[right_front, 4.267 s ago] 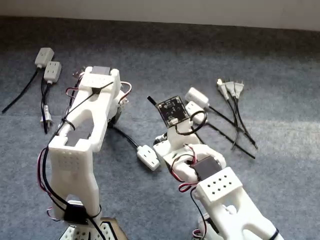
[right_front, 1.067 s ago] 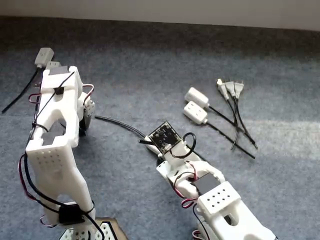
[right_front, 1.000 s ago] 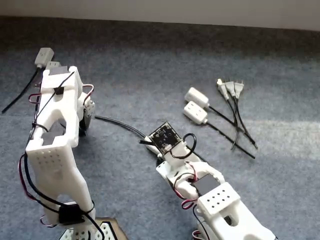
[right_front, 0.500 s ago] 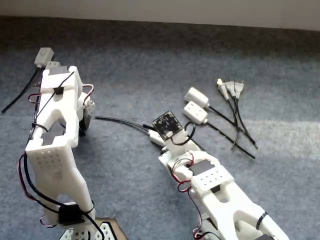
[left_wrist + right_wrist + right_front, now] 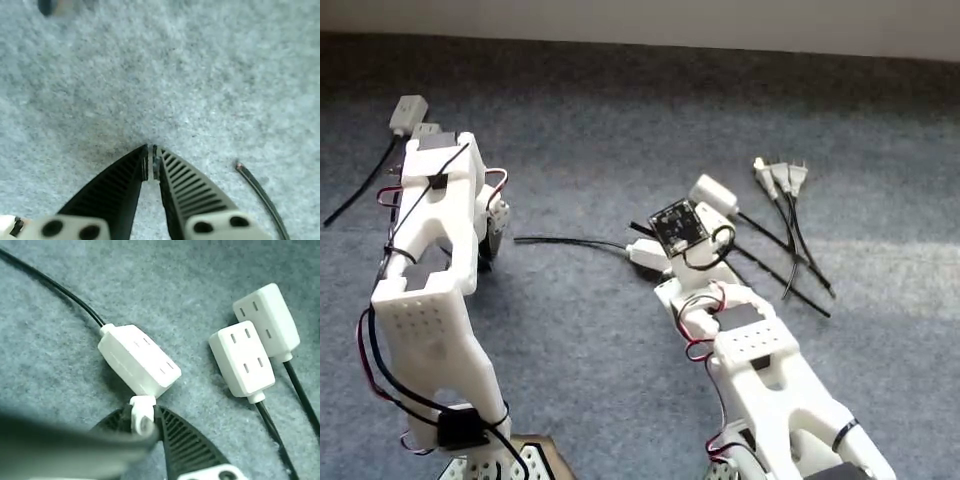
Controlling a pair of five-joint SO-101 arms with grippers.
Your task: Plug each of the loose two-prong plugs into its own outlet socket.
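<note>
Two white plastic robot arms stood over a grey, felt-like surface (image 5: 620, 110). The left pincer (image 5: 151, 161), with black ribbed fingers tapering to points, was clenched on nothing, its tips touching just above the fuzzy cloth. A thin black cord's end (image 5: 239, 167) lay near it.

The right pincer (image 5: 142, 416), near the middle of the surface, grasped a small white plug (image 5: 141, 411). The plug's far end met the near end of a white socket block (image 5: 137, 359), a smooth rounded rectangle with narrow slots on its top face. From this block's far end a black cord (image 5: 570, 242) ran left towards the left arm (image 5: 435, 250).

Just right of that block lay two more white socket blocks (image 5: 242, 360) side by side, each with two pairs of slots and a black cord. Further right, towards the far edge, three loose two-prong plugs (image 5: 777, 175) lay bunched together, their dark cords trailing nearwards. At the far left, another white socket block (image 5: 408, 112) lay on its own black cord.
</note>
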